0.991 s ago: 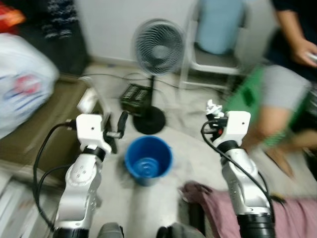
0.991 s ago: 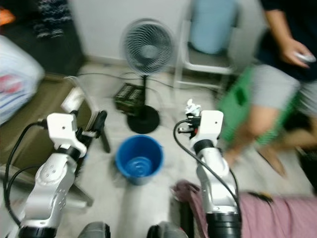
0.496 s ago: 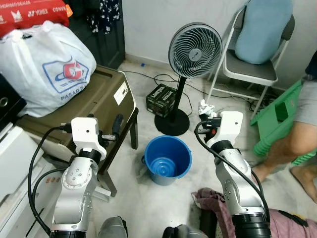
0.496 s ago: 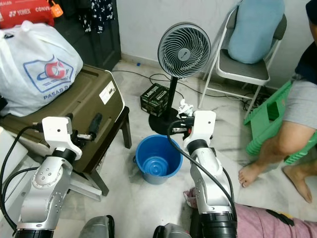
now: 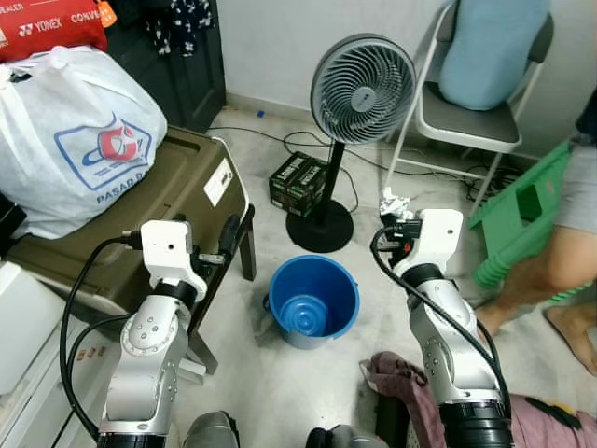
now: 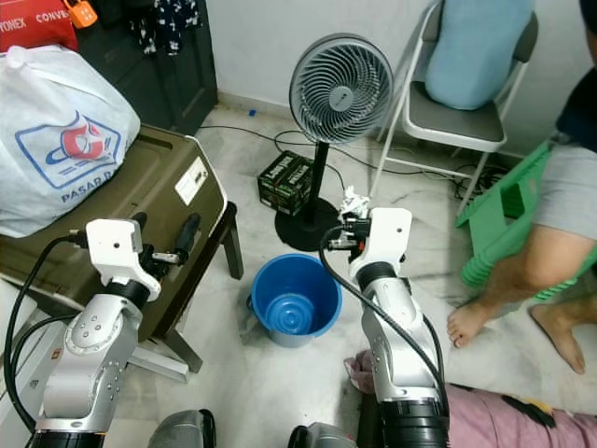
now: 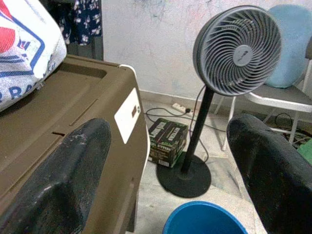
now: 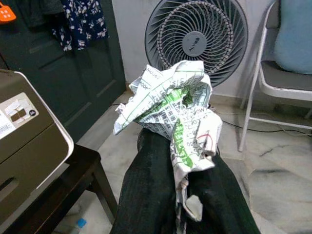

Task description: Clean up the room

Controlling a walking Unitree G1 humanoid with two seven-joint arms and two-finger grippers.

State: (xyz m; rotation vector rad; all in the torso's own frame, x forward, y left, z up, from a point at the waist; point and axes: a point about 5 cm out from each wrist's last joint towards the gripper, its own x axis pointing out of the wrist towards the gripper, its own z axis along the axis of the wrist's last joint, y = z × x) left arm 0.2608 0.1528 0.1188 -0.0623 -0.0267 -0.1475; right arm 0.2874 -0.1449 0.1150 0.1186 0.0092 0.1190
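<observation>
A crumpled printed paper (image 8: 171,105) with green and black marks is pinched between the black fingers (image 8: 148,190) of my right gripper (image 5: 395,217). That gripper is shut on it, raised above and just right of a blue bucket (image 5: 312,303). The bucket stands upright on the pale floor between my arms and looks empty. My left gripper (image 5: 227,238) is open with nothing between its fingers (image 7: 58,180), held beside the edge of a brown case (image 5: 140,201), left of the bucket.
A standing fan (image 5: 362,89) and a dark box (image 5: 298,182) are behind the bucket. A white plastic bag (image 5: 70,131) lies on the brown case. A folding chair (image 5: 466,121), a green stool (image 5: 522,210) and a person's leg (image 5: 564,271) are on the right. Pink cloth (image 5: 410,397) lies near my feet.
The view was blurred and has swung and steadied, so the camera moved. Both arms keep their pose; the paper stays in the right gripper.
</observation>
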